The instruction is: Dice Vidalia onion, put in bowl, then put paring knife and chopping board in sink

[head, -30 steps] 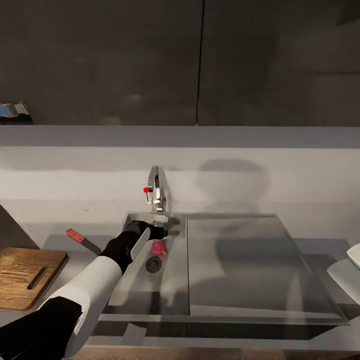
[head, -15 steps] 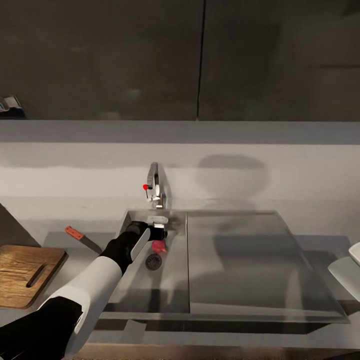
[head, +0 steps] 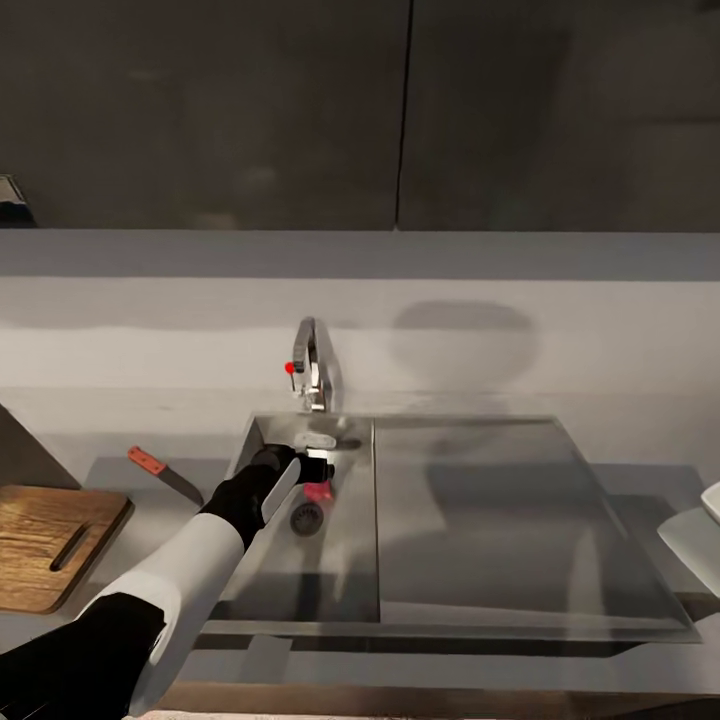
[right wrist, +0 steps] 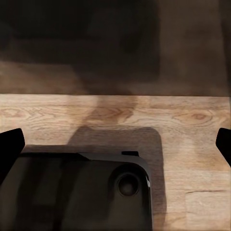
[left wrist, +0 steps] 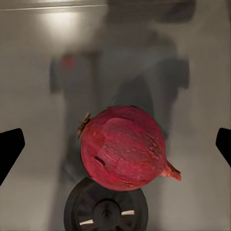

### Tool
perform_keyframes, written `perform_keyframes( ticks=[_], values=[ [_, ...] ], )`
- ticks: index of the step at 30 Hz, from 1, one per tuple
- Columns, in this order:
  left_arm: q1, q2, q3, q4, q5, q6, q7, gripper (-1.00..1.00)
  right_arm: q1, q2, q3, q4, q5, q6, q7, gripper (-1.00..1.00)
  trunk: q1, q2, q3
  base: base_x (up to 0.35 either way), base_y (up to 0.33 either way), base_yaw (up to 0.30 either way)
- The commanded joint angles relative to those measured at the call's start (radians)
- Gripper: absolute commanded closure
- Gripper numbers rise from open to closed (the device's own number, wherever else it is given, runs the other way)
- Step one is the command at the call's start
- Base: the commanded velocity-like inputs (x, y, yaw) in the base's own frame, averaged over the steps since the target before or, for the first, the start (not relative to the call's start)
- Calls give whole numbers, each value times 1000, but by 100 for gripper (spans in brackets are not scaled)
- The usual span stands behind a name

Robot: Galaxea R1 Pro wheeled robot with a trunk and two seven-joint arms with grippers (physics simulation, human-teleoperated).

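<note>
Here we see our left gripper [head: 318,470] lowered into the sink [head: 300,580], its jaws spread wide; in the left wrist view its fingertips [left wrist: 9,150] sit at the two edges of the frame with the onion [left wrist: 124,147] lying between them, touched by neither. The onion is red-skinned and rests on the basin floor, overlapping the rim of the black drain [left wrist: 106,208], which is cut off at the frame's edge. From the head, most of the onion [head: 318,491] is hidden behind the gripper, and only a small red patch peeks out beside the drain [head: 306,518]. The tap [head: 308,372] with its red knob stands just beyond the gripper, at the basin's far wall, leaving little room on that side; toward us the basin floor lies open, and the flat drainboard [head: 480,520] spreads wide to the gripper's right. To its left, on the countertop [head: 140,480], lies the paring knife [head: 165,475], and farther left the chopping board [head: 50,545], cut off by the frame. The bowl [head: 695,535] is clipped at the far right edge. Our right gripper [right wrist: 115,144] hangs open over a wooden floor [right wrist: 192,120] and a dark part of the robot's base [right wrist: 72,192].
</note>
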Motion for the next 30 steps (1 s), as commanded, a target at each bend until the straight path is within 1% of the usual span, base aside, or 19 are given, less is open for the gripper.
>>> perform_keyframes(
  ticks=[1,22,30],
  values=[
    [-1,0,-5,0,11,4,9,-100,0,-1,8,-3,-3,0,-8,-100,1,-2,-3,0,0,0],
    [-1,0,-5,3,10,4,9,-100,0,-1,10,-3,-3,0,-8,-100,1,-2,-37,0,0,0],
    [-1,0,-5,2,10,4,9,-100,0,-1,10,-3,-3,0,-8,-100,1,-2,-50,66,0,0]
  ],
)
